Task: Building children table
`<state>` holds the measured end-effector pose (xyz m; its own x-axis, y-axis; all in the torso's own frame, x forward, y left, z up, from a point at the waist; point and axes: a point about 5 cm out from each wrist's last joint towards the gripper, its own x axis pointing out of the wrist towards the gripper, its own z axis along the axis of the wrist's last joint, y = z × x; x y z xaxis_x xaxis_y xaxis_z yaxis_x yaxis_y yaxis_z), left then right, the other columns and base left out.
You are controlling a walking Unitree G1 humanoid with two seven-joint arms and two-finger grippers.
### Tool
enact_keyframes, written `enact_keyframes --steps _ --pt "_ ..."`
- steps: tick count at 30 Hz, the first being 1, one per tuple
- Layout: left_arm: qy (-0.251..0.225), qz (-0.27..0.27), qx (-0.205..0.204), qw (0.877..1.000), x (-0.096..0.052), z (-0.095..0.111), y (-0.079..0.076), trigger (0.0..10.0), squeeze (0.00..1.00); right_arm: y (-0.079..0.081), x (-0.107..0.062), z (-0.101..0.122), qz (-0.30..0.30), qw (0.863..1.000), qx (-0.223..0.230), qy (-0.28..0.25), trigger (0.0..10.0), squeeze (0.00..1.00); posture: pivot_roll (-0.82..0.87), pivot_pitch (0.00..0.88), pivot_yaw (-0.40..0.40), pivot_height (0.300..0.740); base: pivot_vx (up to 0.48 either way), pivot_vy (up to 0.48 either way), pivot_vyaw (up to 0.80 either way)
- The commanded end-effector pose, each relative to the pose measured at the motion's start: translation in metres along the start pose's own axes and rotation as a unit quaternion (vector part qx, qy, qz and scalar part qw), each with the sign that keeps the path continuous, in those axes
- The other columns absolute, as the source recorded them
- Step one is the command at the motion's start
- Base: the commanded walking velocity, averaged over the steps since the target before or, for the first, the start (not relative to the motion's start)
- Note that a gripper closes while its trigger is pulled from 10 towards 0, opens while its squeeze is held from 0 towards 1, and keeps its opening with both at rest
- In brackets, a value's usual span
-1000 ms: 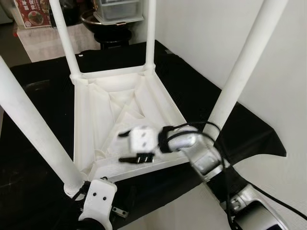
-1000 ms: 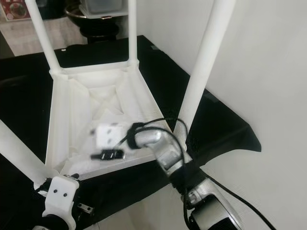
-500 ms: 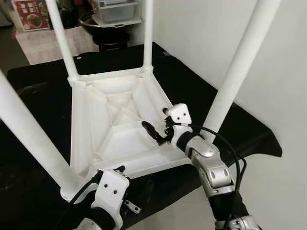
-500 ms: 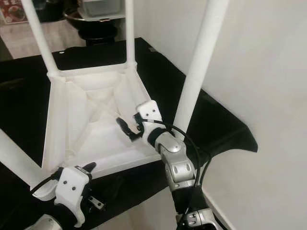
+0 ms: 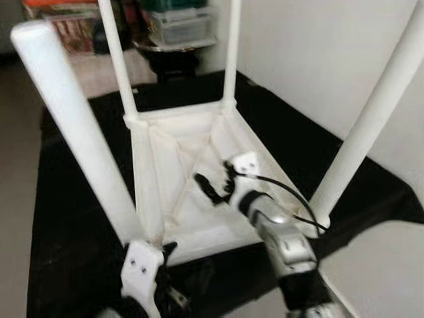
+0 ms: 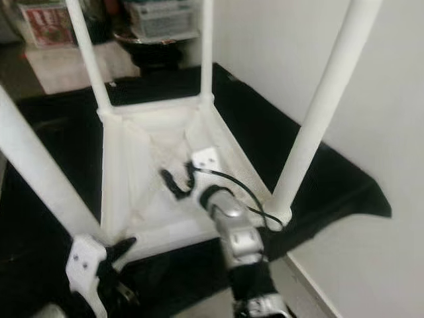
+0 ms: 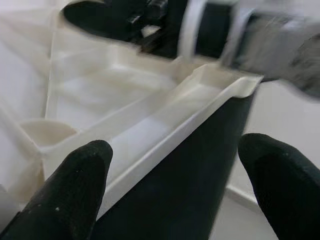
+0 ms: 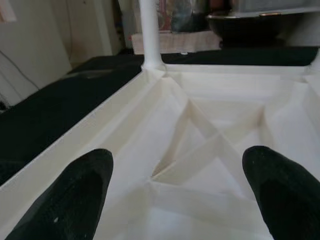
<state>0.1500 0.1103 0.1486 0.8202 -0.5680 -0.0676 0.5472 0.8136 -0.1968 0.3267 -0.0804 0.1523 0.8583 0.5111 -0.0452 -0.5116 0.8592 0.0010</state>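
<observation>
Left eye view: the white children's table [image 5: 199, 179] is lying upside down in mid-frame on a surface draped in black cloth [image 5: 73, 199], four legs pointing up. The near-left leg [image 5: 79, 132] is running from upper left down to its corner socket; the near-right leg [image 5: 371, 119] is rising along the right edge. The right gripper [image 5: 205, 189] is hovering just over the ribbed underside at centre, fingers spread wide, holding nothing. The left gripper [image 5: 165, 255] is sitting at lower left, near the base of the near-left leg; its fingers are hard to read here.

Right eye view: same layout. Two far legs [image 6: 89, 59] are standing in the upper part of the frame, with a dark bowl [image 6: 156, 43] behind them at the top.

Left wrist view: both left fingers [image 7: 75, 185] are filling the lower corners, wide apart and empty, straddling the table's rim with black cloth below.

Right wrist view: the right fingers [image 8: 75, 185] are wide apart at the bottom, with the diagonal ribs between them.

Judgement: the near-left leg is leaning, so the step is likely still fitting it. Brace the rim, grip a leg low near its socket, keep it plumb.
</observation>
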Motion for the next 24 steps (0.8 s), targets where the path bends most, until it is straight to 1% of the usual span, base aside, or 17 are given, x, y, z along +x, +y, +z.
enact_keyframes --steps 1,3,5,6,8,11,14,19,24 --pt "0.007 -0.010 -0.017 1.000 -0.002 -0.002 -0.002 10.0 0.00 -0.007 -0.003 -0.006 -0.017 1.000 0.003 0.019 10.0 0.00 0.04 0.061 -0.004 0.740 0.000 0.480 0.00" --pt "0.008 -0.015 -0.020 1.000 -0.003 -0.002 -0.001 10.0 0.00 -0.007 -0.002 -0.006 -0.020 1.000 0.000 0.020 10.0 0.00 0.04 0.055 -0.003 0.740 0.000 0.480 0.00" --pt "0.010 -0.006 -0.034 0.999 -0.005 -0.003 0.004 10.0 0.00 -0.006 -0.001 -0.007 -0.025 0.999 -0.006 0.023 10.0 0.00 0.04 0.053 0.001 0.740 0.000 0.480 0.00" --pt "0.010 -0.006 -0.034 0.999 -0.005 -0.003 0.004 10.0 0.00 -0.006 -0.001 -0.007 -0.025 0.999 -0.006 0.023 10.0 0.00 0.04 0.053 0.001 0.740 0.000 0.480 0.00" --pt "0.008 0.007 -0.022 1.000 -0.004 -0.002 0.011 10.0 0.00 -0.008 0.000 -0.007 -0.042 0.999 -0.012 0.028 10.0 0.00 0.05 0.048 0.006 0.740 0.000 0.000 0.00" --pt "0.009 0.010 -0.018 1.000 -0.005 -0.001 0.013 10.0 0.00 -0.009 0.000 -0.007 -0.050 0.998 -0.014 0.029 10.0 0.00 0.05 0.048 0.006 0.740 0.000 0.000 0.00" --pt "0.004 0.026 -0.017 0.999 -0.005 0.000 0.017 10.0 0.00 -0.015 0.004 -0.005 -0.073 0.996 -0.032 0.038 10.0 0.00 0.06 0.055 -0.001 0.740 0.000 0.000 0.00" --pt "0.003 0.033 -0.020 0.999 -0.005 -0.001 0.016 10.0 0.00 -0.022 0.007 -0.005 -0.101 0.992 -0.047 0.052 10.0 0.00 0.06 0.062 -0.012 0.740 0.000 0.000 0.00" --pt "0.003 0.034 -0.024 0.999 -0.005 -0.002 0.014 10.0 0.00 -0.027 0.010 -0.003 -0.112 0.990 -0.061 0.056 10.0 0.00 0.05 0.072 -0.017 0.740 0.000 0.000 0.00"
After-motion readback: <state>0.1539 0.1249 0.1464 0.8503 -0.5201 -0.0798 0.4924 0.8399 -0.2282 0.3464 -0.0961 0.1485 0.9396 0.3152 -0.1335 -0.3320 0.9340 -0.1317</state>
